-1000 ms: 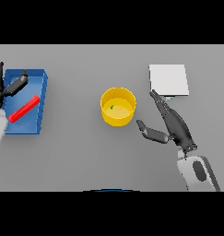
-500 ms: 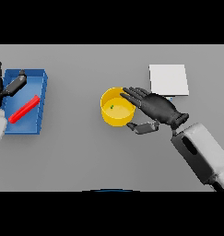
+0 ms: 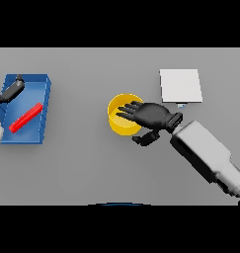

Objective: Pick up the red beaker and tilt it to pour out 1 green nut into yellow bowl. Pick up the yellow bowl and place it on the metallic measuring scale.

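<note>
Table (image 3: 82,168): grey, fills the frame.
Right arm (image 3: 208,155): comes in from the lower right.
Tray (image 3: 42,89): blue, far left, holds a red beaker (image 3: 25,117) lying slantwise.
Scale (image 3: 180,85): pale square plate, upper right, apart from the bowl.
Right hand (image 3: 151,116): centre, fingers spread over the bowl's right rim, thumb curled beside its outer wall.
Bowl (image 3: 122,116): yellow, centre.
Left hand (image 3: 7,93): far left edge above the tray, fingers loosely extended, holding nothing.
</note>
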`<state>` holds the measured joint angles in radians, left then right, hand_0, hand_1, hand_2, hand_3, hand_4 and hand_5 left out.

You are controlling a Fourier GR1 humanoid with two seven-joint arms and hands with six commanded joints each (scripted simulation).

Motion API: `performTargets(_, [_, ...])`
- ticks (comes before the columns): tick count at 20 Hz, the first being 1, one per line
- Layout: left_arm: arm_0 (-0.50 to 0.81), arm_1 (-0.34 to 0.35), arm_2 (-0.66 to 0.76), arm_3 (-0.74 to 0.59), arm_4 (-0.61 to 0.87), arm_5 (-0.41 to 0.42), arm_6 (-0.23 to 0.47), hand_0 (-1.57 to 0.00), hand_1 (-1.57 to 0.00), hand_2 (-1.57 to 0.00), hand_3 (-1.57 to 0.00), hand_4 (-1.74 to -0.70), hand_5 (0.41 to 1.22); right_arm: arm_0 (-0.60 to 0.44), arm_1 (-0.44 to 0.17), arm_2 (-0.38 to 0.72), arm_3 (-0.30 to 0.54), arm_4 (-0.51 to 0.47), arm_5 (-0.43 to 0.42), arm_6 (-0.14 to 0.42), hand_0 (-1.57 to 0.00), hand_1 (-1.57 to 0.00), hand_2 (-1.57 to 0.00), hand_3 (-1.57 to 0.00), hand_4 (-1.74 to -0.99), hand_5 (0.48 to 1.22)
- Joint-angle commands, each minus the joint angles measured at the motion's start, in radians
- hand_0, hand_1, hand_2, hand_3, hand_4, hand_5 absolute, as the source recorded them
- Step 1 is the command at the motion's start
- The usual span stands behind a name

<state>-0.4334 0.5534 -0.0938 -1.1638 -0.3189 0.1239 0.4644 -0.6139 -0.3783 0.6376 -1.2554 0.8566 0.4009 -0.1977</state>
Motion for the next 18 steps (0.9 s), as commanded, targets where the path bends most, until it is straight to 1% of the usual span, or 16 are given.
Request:
performTargets(1, [0.003,-0.001,-0.002,0.005,-0.001,-0.001,-0.012,0.0,0.0,0.0,0.0,-0.74,0.698,-0.016,0.001,0.003,0.015,-0.002,0.015,-0.006,0.0,0.0,0.0,0.0,-1.231,0.725])
performTargets(2, [-0.002,-0.011,-0.008,0.016,-0.005,0.005,-0.013,0.0,0.0,0.0,0.0,-0.74,0.698,-0.033,0.007,0.011,0.024,-0.001,0.03,-0.009,0.0,0.0,0.0,0.0,-1.238,0.727])
performTargets(4, [0.003,-0.003,-0.004,0.002,-0.003,0.003,-0.014,0.0,0.0,0.0,0.0,-0.74,0.699,-0.057,0.027,0.033,0.041,0.012,0.053,0.01,0.0,0.0,0.0,0.0,-1.25,0.733])
performTargets(6, [0.015,-0.006,-0.004,-0.005,-0.002,0.009,-0.02,0.0,0.0,0.0,0.0,-0.74,0.698,-0.084,0.042,0.045,0.082,0.026,0.056,0.019,0.0,0.0,0.0,0.0,-1.257,0.733])
performTargets(8, [0.006,0.003,0.001,-0.006,0.0,0.004,-0.01,0.0,0.0,0.0,0.0,-0.74,0.697,-0.108,0.038,0.051,0.112,0.03,0.057,-0.009,0.0,0.0,0.0,0.0,-1.259,0.734])
performTargets(9, [0.017,0.008,0.006,0.0,0.006,-0.001,-0.025,0.0,0.0,0.0,0.0,-0.74,0.698,-0.112,0.049,0.058,0.124,0.033,0.069,0.006,0.0,0.0,0.0,0.0,-1.261,0.736])
performTargets(11, [0.014,0.01,0.011,0.01,0.01,-0.001,-0.031,0.0,0.0,0.0,0.0,-0.74,0.699,-0.118,0.055,0.062,0.148,0.032,0.077,0.002,0.0,0.0,0.0,0.0,-1.265,0.74])
performTargets(12, [0.009,0.012,0.012,0.002,0.013,-0.006,-0.022,0.0,0.0,0.0,0.0,-0.75,0.698,-0.119,0.058,0.064,0.155,0.032,0.084,0.004,0.0,0.0,0.0,0.0,-1.27,0.74])
performTargets(13, [0.007,0.018,0.014,0.0,0.017,-0.015,-0.029,0.0,0.0,0.0,0.0,-0.75,0.699,-0.131,0.071,0.066,0.177,0.031,0.094,0.013,0.0,0.0,0.0,-0.01,-1.276,0.744])
performTargets(14, [0.002,0.014,0.006,-0.006,0.01,-0.014,-0.012,0.0,0.0,0.0,0.0,-0.74,0.697,-0.139,0.082,0.067,0.192,0.032,0.099,0.022,0.0,0.0,0.0,-0.03,-1.282,0.749])
performTargets(15, [0.006,0.015,0.009,-0.004,0.01,-0.012,-0.013,0.0,0.0,0.0,0.0,-0.74,0.697,-0.132,0.077,0.067,0.196,0.028,0.105,0.016,0.0,0.0,-0.01,-0.05,-1.285,0.753])
performTargets(16, [0.008,0.015,0.008,-0.006,0.009,-0.012,-0.006,0.0,0.0,0.0,0.0,-0.75,0.699,-0.128,0.084,0.066,0.191,0.024,0.118,0.031,0.0,0.0,-0.02,-0.07,-1.289,0.758])
performTargets(17, [0.0,0.01,0.005,-0.003,0.006,-0.009,-0.001,0.0,0.0,0.0,0.0,-0.75,0.7,-0.132,0.089,0.056,0.203,0.015,0.132,0.048,0.0,-0.01,-0.04,-0.1,-1.293,0.776])
performTargets(18, [0.011,0.012,0.011,0.001,0.011,-0.005,-0.015,0.0,0.0,0.0,0.0,-0.75,0.701,-0.123,0.09,0.055,0.196,0.013,0.14,0.06,-0.03,-0.04,-0.07,-0.14,-1.302,0.805])
